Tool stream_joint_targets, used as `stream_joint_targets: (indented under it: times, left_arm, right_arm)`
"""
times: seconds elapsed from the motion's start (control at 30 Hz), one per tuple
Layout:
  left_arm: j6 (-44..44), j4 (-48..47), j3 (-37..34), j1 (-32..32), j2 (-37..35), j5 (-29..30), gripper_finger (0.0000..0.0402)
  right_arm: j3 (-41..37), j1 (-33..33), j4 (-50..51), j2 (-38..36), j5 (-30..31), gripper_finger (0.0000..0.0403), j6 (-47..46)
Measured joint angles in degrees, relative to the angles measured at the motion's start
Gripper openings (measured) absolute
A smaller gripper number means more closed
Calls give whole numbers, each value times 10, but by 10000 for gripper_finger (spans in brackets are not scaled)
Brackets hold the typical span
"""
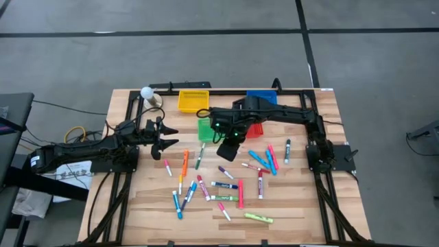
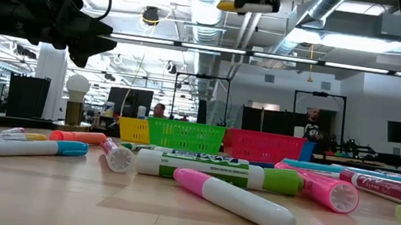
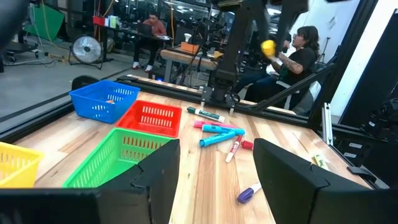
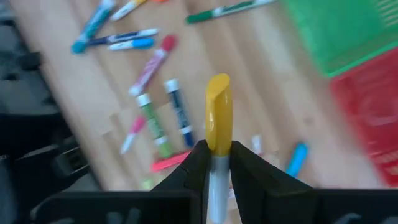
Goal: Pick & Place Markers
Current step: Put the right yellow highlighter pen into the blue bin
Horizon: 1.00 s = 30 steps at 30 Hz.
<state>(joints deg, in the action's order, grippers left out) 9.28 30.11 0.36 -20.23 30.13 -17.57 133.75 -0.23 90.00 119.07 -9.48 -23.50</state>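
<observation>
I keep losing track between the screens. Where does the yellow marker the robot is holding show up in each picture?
High view: not visible, hidden under the right gripper.
Low view: yellow marker at top centre, held above the table.
Left wrist view: marker, upper right of centre.
Right wrist view: marker at centre, between the fingers.
Shared landmark: green basket.
</observation>
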Motion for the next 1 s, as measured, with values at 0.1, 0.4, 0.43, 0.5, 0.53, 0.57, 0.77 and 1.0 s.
stream_joint_targets:
  times: [0.1,0.4,0.43,0.5,0.53,0.57,0.77,1.0]
  left_arm:
    - [0,0,0,0,0,0,204]
    - [0,0,0,0,0,0,204]
    - [0,0,0,0,0,0,204]
    - [0,0,0,0,0,0,204]
    - [0,0,0,0,0,0,204]
    - [0,0,0,0,0,0,204]
    - [0,0,0,0,0,0,204]
    - [0,0,0,0,0,0,204]
  right_arm:
    - [0,-1,0,0,64,42,6]
    - [0,-39,0,0,199,43,43]
    - [0,-47,0,0,202,43,48]
    - [0,-63,0,0,203,43,60]
    - [0,-72,0,0,204,43,67]
    - [0,-81,0,0,205,42,73]
    - [0,-144,0,0,217,42,109]
    - [0,-220,0,1,217,43,165]
